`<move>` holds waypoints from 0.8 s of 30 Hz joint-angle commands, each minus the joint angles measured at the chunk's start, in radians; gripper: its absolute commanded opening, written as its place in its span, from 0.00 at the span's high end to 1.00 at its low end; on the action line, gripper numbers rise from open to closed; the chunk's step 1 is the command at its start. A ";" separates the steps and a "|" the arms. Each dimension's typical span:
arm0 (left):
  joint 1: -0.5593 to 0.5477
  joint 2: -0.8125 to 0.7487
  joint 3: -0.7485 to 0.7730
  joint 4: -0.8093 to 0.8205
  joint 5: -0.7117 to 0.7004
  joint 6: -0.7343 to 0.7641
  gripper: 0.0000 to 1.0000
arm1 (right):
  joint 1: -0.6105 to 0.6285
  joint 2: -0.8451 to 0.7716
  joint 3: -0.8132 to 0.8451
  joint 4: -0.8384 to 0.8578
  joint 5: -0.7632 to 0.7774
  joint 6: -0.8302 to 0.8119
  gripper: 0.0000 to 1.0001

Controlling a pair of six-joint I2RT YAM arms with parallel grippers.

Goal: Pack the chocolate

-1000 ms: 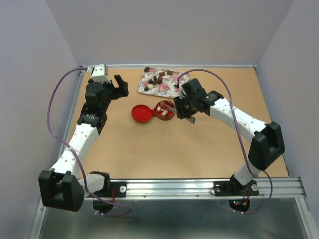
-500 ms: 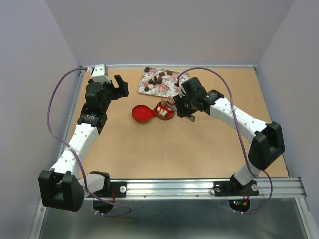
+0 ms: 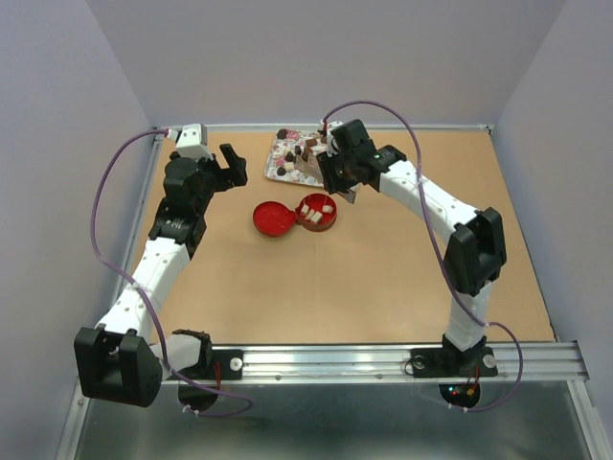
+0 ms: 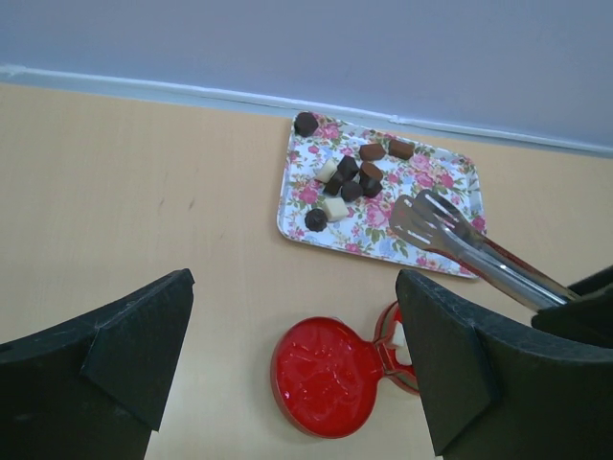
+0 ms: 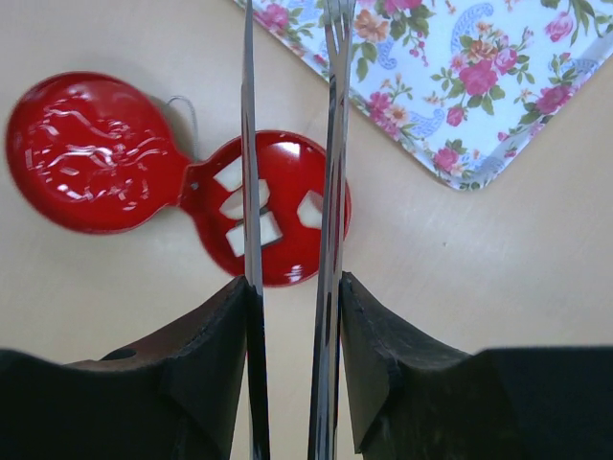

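**A:** What has the right tool got?

**B:** It's clamped on the tongs. The blades run straight ahead, slightly apart and seemingly empty. The red tin lies right beneath them with white pieces inside. The chocolate on the floral tray lies farther ahead, just past the tips.

**A:** And the left tool?

**B:** Its jaws are wide apart and it sits off to one side. The right arm, stretched out forward, is the nearer one.
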 commanded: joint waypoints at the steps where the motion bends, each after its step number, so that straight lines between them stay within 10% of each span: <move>1: -0.002 0.007 0.026 0.054 0.004 0.006 0.01 | -0.028 0.080 0.119 0.025 0.036 -0.024 0.54; 24: -0.004 0.031 0.026 0.062 0.001 0.011 0.01 | -0.078 0.312 0.304 0.031 0.010 -0.008 0.54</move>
